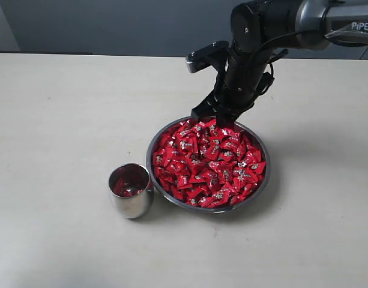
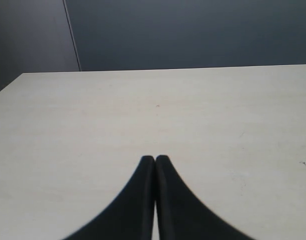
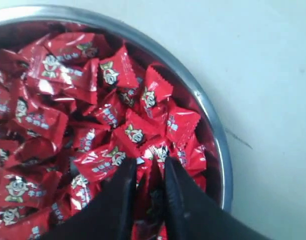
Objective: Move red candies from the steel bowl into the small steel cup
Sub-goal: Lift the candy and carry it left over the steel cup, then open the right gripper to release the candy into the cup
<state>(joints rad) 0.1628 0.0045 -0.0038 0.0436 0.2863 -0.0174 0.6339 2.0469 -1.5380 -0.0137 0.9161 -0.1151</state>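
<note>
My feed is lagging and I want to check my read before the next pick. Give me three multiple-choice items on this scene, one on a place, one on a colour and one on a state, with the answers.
1. In the exterior view, where does the small steel cup stand relative to the steel bowl?
A. to its right
B. to its left, close by its rim
C. inside it

2. What colour are the candies in the bowl?
A. blue
B. green
C. red

3. How does the left gripper stand?
A. shut, with nothing between its fingers
B. wide open
C. shut on a candy

Answers:
1 B: the cup sits just left of the bowl's rim.
2 C: the wrappers piled in the bowl are shiny red.
3 A: the left wrist view shows its fingertips together over the bare table.
</note>
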